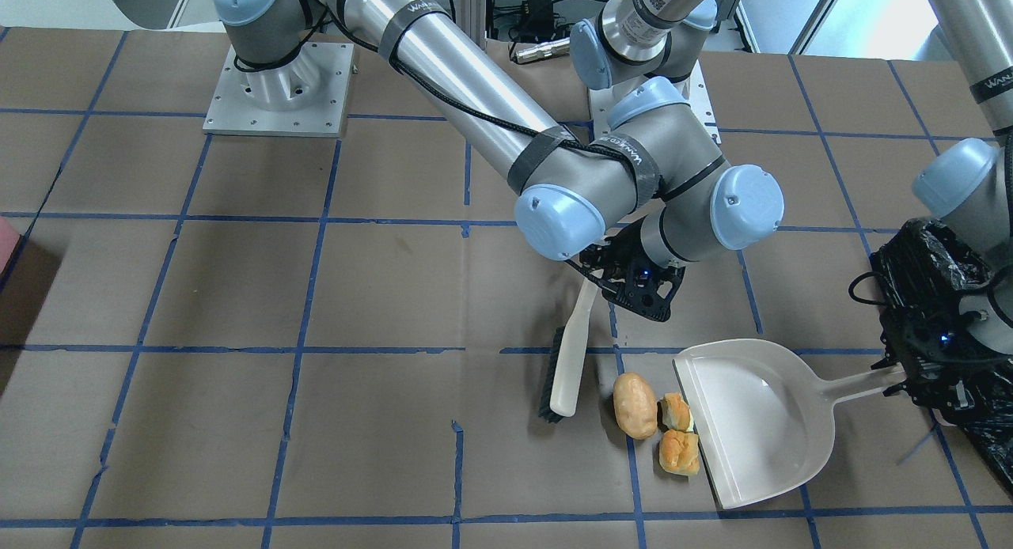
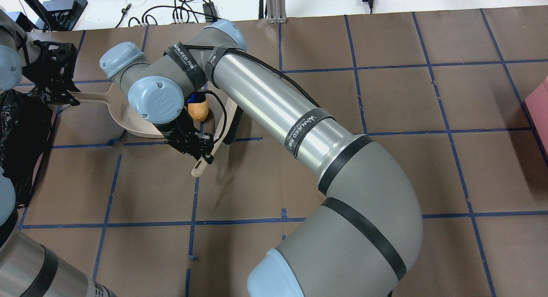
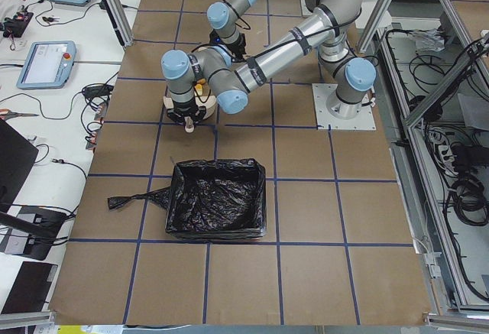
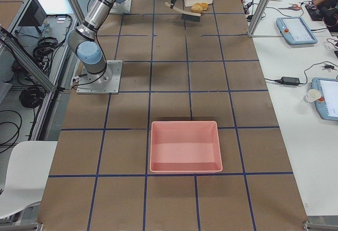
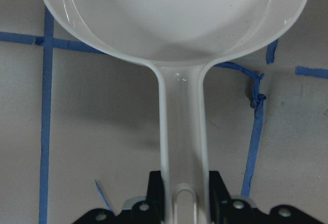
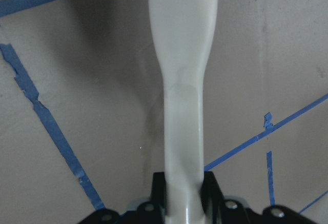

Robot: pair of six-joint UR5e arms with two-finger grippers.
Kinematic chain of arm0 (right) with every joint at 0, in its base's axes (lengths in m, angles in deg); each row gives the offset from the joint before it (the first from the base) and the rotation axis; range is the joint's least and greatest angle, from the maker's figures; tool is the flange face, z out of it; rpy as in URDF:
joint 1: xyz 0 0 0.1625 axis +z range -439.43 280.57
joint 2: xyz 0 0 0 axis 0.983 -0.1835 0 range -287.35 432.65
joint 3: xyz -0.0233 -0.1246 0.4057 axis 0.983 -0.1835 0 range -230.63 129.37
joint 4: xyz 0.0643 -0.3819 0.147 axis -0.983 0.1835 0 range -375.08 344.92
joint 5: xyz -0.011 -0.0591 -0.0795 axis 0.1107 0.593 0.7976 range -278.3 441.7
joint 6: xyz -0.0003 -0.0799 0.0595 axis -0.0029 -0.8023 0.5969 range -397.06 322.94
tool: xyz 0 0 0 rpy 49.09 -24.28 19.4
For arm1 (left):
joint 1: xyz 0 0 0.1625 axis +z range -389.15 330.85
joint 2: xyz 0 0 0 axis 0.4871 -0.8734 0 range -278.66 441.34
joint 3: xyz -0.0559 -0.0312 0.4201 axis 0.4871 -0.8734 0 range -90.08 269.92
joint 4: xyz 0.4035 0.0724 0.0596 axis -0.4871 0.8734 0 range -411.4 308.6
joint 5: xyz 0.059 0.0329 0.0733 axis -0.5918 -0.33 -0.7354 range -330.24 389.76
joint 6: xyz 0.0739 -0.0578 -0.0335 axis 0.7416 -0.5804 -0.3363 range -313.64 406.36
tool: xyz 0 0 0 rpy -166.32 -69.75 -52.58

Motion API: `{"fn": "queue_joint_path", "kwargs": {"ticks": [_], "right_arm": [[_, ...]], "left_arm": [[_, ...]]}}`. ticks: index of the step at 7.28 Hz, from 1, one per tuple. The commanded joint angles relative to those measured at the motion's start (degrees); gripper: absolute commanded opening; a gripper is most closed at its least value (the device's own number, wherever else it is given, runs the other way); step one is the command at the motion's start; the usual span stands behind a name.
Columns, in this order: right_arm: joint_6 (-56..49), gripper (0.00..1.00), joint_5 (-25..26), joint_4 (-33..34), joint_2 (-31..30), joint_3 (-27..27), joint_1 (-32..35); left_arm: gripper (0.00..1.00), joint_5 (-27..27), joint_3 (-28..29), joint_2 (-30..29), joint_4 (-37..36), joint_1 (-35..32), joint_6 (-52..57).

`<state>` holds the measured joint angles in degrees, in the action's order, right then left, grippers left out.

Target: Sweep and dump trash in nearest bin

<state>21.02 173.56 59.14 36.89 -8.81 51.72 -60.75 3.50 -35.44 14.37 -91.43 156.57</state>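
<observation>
The trash lies on the brown table: a tan potato (image 1: 635, 405) and two golden bread chunks (image 1: 675, 411) (image 1: 680, 452), which sit against the open lip of the pale dustpan (image 1: 752, 422). The pan is empty. My left gripper (image 1: 902, 376) is shut on the dustpan's handle (image 5: 182, 131). My right gripper (image 1: 605, 284) is shut on the handle (image 6: 183, 96) of a pale brush (image 1: 563, 375). The brush's black bristles rest on the table, a short gap from the potato on the side away from the pan. The black-bagged bin (image 3: 218, 208) stands just behind my left gripper.
A pinkish-red tray (image 4: 185, 146) with no bag lies far off toward my right end of the table. My right arm (image 2: 265, 96) reaches across into the left half, beside the pan. Blue tape lines grid the table.
</observation>
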Motion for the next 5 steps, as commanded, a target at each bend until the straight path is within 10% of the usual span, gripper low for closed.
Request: {"fn": "queue_joint_path", "kwargs": {"ticks": [1, 5], "right_arm": [[-1.9, 0.00, 0.8, 0.7, 4.4, -6.5, -1.0], [-7.3, 0.00, 0.3, 1.0, 4.6, -8.5, -1.2]], "left_arm": [[0.01, 0.0, -0.1, 0.1, 0.0, 0.0, 0.0], [0.01, 0.0, -0.2, 0.1, 0.0, -0.1, -0.1]]}}
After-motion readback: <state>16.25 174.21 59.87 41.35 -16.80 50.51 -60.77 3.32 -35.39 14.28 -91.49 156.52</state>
